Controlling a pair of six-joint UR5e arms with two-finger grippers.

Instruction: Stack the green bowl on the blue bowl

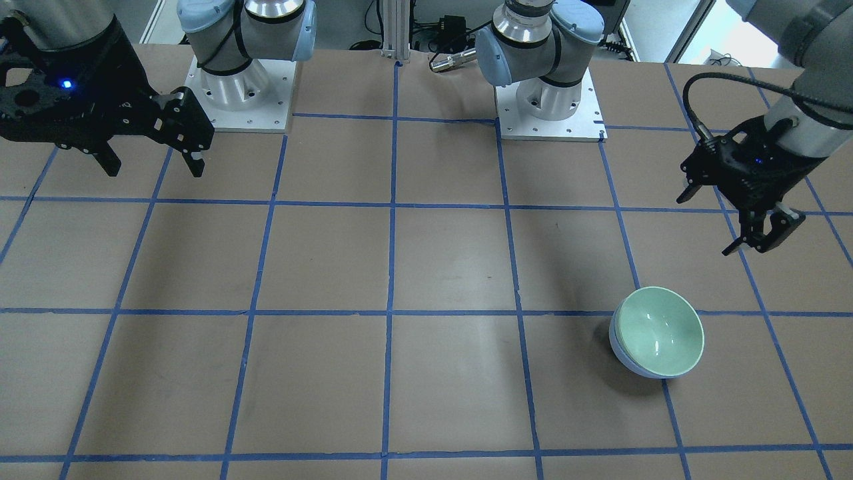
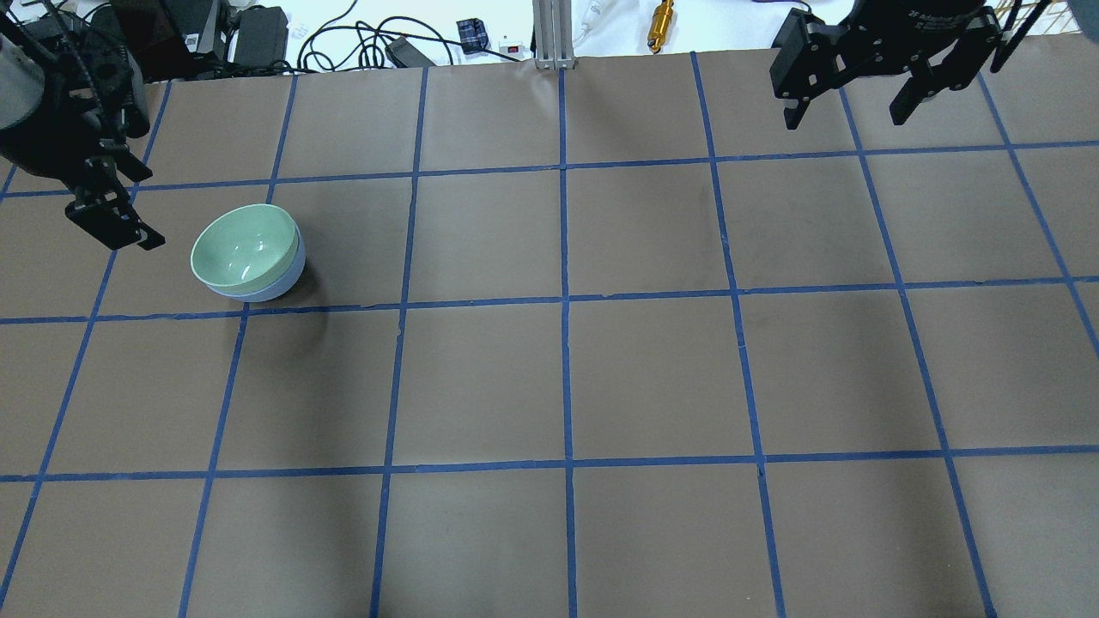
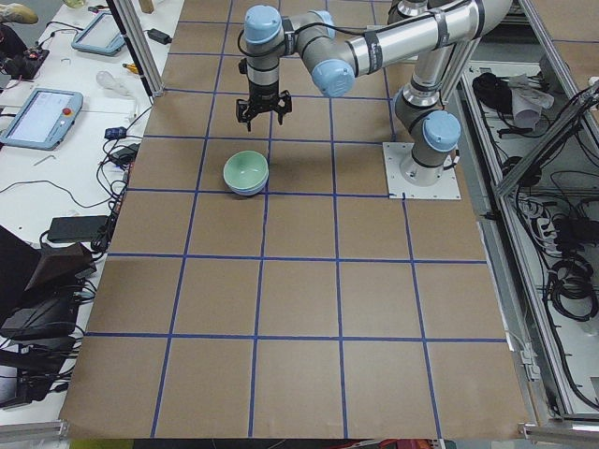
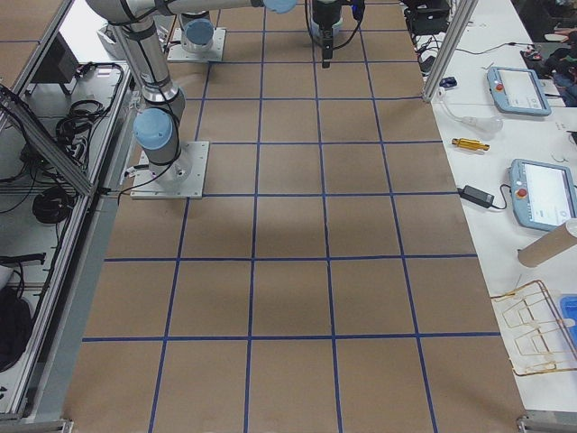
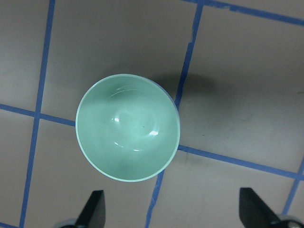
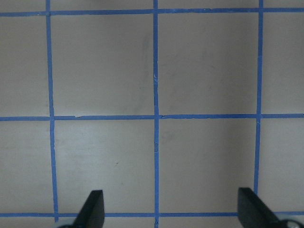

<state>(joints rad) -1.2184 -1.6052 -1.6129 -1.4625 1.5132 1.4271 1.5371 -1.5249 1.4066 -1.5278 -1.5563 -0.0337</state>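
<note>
The green bowl (image 1: 660,331) is seen nested upright inside the blue bowl (image 1: 622,358), which stands on the brown counter (image 1: 433,267) marked with a blue tape grid. The left gripper (image 1: 756,241) is held above and near the blue bowl, released, its jaws spread wide. The right gripper (image 1: 154,167), likewise released, is held well apart from the blue bowl.

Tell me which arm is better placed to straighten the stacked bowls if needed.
Left. Its open tool hangs close by the green bowl, which is nested in the blue bowl. The right tool, also open, is far across the table.
</note>
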